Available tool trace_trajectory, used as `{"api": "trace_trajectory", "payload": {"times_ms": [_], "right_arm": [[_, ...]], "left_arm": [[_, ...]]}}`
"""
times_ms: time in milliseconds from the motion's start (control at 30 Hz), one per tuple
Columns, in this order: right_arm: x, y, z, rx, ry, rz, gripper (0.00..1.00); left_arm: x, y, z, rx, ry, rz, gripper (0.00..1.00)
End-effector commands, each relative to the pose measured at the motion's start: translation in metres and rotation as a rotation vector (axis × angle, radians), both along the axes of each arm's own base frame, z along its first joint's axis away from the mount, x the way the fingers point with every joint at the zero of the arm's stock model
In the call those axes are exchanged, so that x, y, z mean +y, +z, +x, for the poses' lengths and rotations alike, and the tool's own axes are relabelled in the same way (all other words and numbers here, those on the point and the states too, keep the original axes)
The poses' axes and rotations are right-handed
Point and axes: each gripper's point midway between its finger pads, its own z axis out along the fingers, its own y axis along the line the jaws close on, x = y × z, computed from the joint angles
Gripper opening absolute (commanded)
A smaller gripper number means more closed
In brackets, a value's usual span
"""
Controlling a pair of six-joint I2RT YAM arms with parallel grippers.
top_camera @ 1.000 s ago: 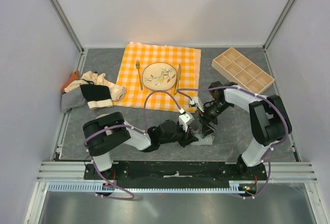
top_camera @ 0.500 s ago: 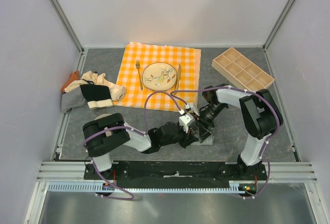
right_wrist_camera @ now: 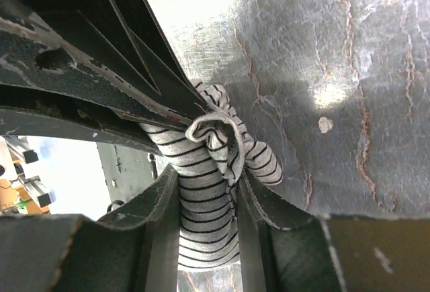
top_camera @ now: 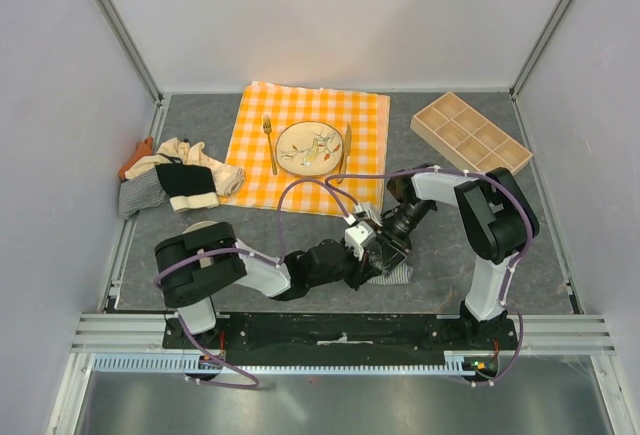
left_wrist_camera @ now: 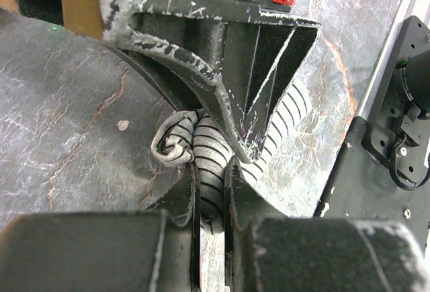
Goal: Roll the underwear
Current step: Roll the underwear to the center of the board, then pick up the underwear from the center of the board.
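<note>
Your left gripper [left_wrist_camera: 213, 171] was clenched on the striped underwear [left_wrist_camera: 208, 151]: in the left wrist view, both fingers pressed the grey-and-white cloth between them. Your right gripper [right_wrist_camera: 208, 184] met the same garment from the opposite side. In the right wrist view, the striped underwear [right_wrist_camera: 208, 205] filled the gap between its fingers and touched both, so you could read it as grasped. One end of the cloth was curled into a tight spiral, and the body formed a partly wound roll lying on the grey table surface [top_camera: 200, 225].

In the top view, you found the striped underwear [top_camera: 397, 275] just off the near right corner of the checked tablecloth [top_camera: 250, 125], on the side toward the arm bases. The left gripper [top_camera: 378, 257] and right gripper [top_camera: 392, 245] were crowded together over it.

The pile of underwear [top_camera: 175, 180] lay just beside the tablecloth's left edge. It held a black one with a cream band [top_camera: 185, 187], cream ones [top_camera: 195, 155], an orange one [top_camera: 135, 157] and a further striped one [top_camera: 140, 197].

A plate [top_camera: 283, 145] sat at the middle of the tablecloth, with a fork [top_camera: 268, 140] toward its left side and a knife [top_camera: 346, 150] toward its right. A wooden compartment tray [top_camera: 425, 127] stood clear of the tablecloth's right edge.
</note>
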Motion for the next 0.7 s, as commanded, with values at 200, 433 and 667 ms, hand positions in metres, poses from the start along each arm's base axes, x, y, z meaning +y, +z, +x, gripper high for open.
{"api": "trace_trajectory", "payload": {"times_ms": [200,433,667], "right_arm": [[-0.008,-0.010,0.004,-0.044,0.060,-0.034,0.21],[-0.006,-0.006,0.003,-0.059,0.069,-0.009,0.20],[-0.008,-0.004,0.006,-0.088,0.078,-0.006,0.00]], "left_arm": [[0.044,-0.012,0.013,-0.033,0.133,0.122,0.34],[0.054,0.002,0.012,-0.047,0.152,0.099,0.43],[0.069,0.022,0.011,-0.068,0.177,0.060,0.45]]}}
